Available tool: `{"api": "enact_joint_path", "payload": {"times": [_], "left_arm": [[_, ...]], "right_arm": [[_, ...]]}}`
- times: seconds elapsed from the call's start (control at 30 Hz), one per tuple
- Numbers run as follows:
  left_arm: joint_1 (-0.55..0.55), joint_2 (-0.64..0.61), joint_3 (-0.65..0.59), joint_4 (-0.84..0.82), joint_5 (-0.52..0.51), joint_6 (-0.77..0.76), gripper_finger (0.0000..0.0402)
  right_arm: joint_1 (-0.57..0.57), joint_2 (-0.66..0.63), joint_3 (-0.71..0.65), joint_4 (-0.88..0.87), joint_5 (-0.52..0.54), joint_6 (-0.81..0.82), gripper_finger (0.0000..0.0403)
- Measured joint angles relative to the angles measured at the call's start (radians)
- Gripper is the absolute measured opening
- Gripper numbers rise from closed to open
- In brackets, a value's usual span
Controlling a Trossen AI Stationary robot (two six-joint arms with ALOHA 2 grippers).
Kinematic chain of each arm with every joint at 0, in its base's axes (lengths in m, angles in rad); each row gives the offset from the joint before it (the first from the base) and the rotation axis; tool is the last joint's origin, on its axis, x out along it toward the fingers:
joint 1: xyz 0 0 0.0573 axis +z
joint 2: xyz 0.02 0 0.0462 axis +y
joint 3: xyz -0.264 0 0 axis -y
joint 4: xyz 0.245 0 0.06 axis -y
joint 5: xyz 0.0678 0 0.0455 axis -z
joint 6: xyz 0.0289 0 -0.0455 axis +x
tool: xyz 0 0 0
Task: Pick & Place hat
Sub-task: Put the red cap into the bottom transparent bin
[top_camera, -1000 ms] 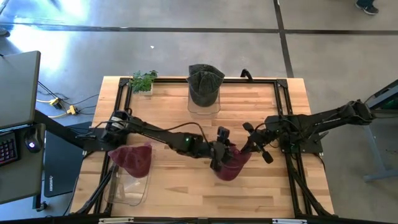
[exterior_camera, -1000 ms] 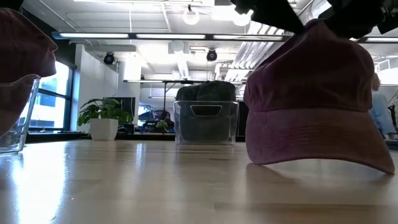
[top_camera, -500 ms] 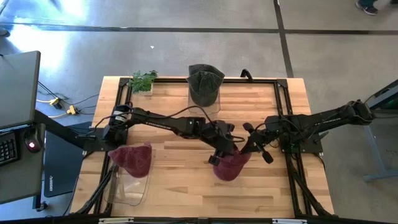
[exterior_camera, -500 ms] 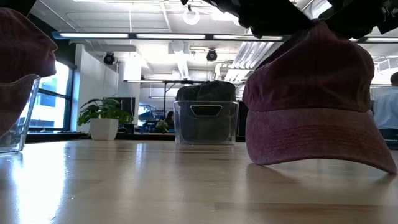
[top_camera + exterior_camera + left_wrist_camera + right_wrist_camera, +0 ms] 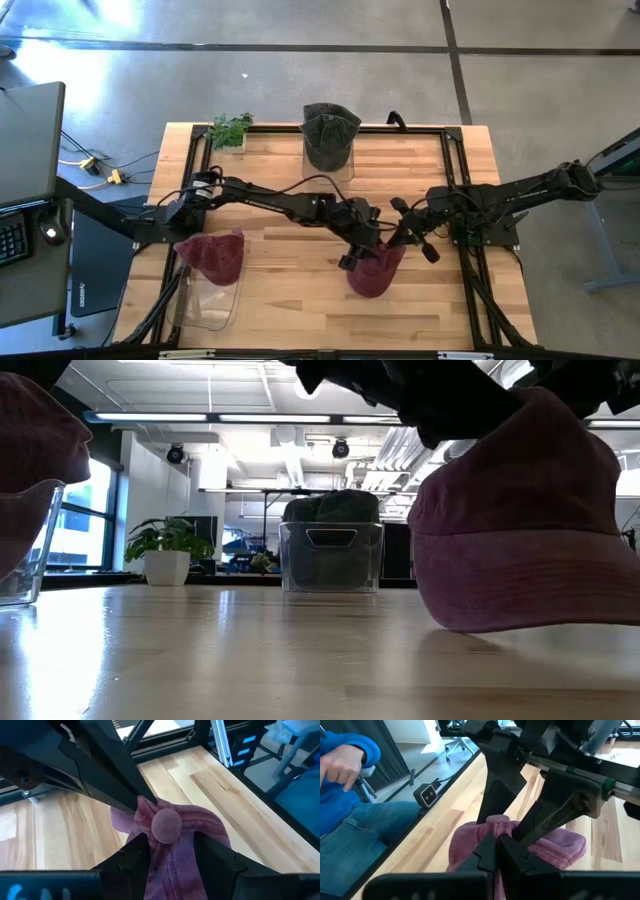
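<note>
A maroon cap (image 5: 375, 274) sits right of the table's middle and fills the right of the low view (image 5: 530, 540), its lower rim down at the table top. My left gripper (image 5: 352, 254) reaches across from the left and is part open around the cap's crown. My right gripper (image 5: 400, 238) comes from the right and is shut on the same crown. Both wrist views show the two grippers meeting over the cap. My left gripper stands part open around the crown's cloth just below the top button (image 5: 166, 822), a bunched fold (image 5: 162, 851) between its two fingers, coming slanting down from the table's left. My right gripper pinches a raised fold at the top of the crown (image 5: 492, 826) between its nearly closed fingers, slanting down from the right; the crown is drawn up into a peak there.
A second maroon cap lies on a clear container (image 5: 212, 268) at the near left. A clear bin holding a dark cap (image 5: 328, 140) stands at the far edge, with a small plant (image 5: 230, 130) left of it. A person in blue (image 5: 350, 800) sits beyond the table.
The left arm has swung its elbow toward the far side, and its gripper has edged toward the near edge. The cap has slid a little toward the table's right and near edge and turned about, while the right gripper kept hold of the crown.
</note>
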Motion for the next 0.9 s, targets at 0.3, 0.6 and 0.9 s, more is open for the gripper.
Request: {"api": "enact_joint_path", "payload": {"times": [0.3, 0.6, 0.9], "left_arm": [[0.0, 0.0, 0.0, 0.043, 0.083, 0.026, 0.0079], [-0.002, -0.025, 0.032, -0.113, 0.012, 0.063, 0.0005], [-0.109, -0.064, 0.381, -0.721, -0.272, 0.191, 0.0001]], "right_arm": [[0.0, 0.0, 0.0, 0.001, -0.002, -0.008, 0.0014], [0.0, -0.02, 0.0, -0.02, 0.02, -0.002, 0.0042], [0.0, -0.155, 0.002, -0.194, 0.171, 0.069, 0.0112]]}}
